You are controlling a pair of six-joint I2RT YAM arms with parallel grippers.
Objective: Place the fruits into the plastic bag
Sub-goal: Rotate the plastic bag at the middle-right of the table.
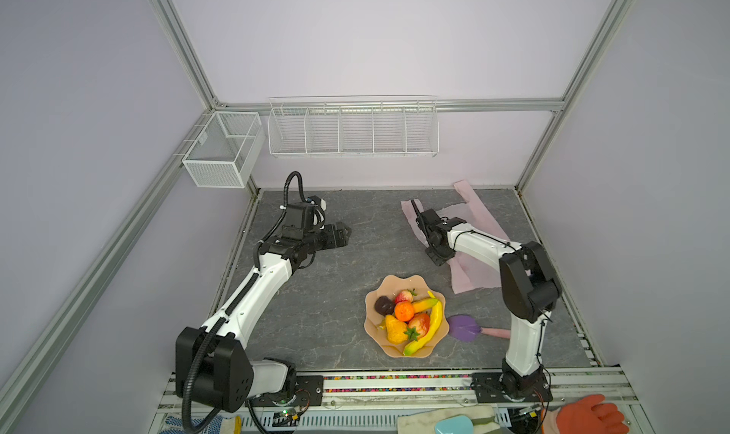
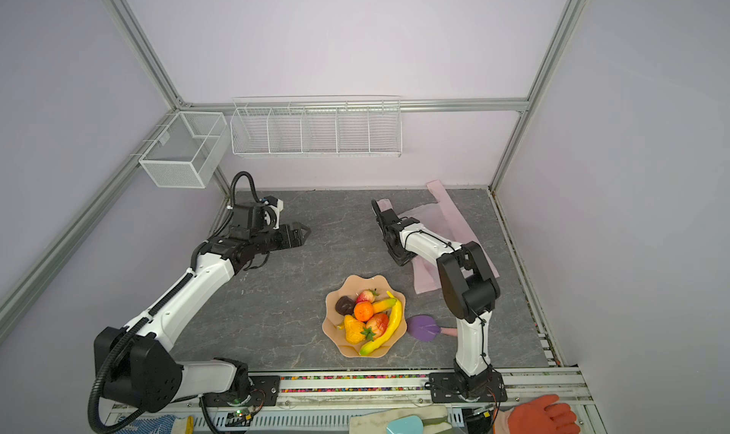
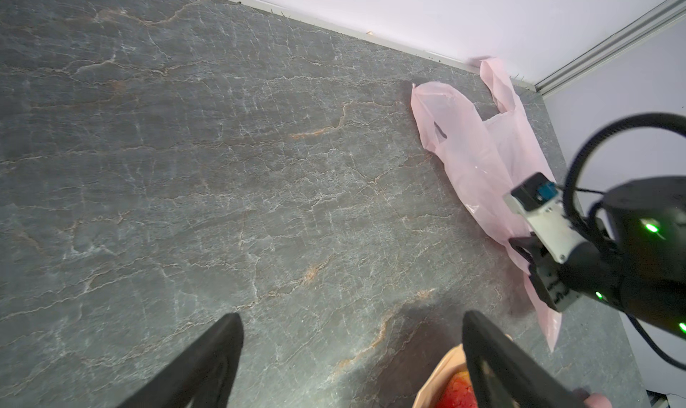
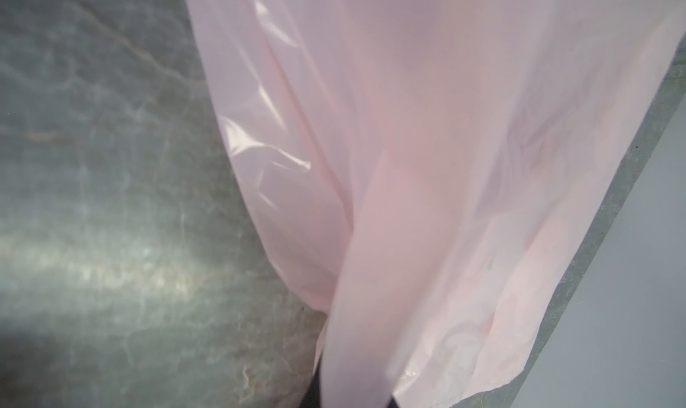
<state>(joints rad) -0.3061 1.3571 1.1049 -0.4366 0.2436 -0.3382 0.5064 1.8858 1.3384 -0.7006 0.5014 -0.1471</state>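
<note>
Seven fruits [image 1: 403, 311] sit in the bowl [image 1: 395, 284].
My right gripper [image 1: 413, 207] clamps the plastic bag [image 1: 474, 272]; my left gripper [image 1: 343, 232] hangs spread wide over the counter [image 1: 316, 313].

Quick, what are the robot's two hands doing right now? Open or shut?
Left gripper: open, holding nothing.
Right gripper: shut on the thin pale pink plastic bag.

Pale lilac walls [image 1: 355, 37], alu frame [image 1: 184, 45]; mesh basket [image 1: 221, 151] + wire rack [image 1: 353, 130]; grey marbled tabletop [image 1: 316, 313].
</note>
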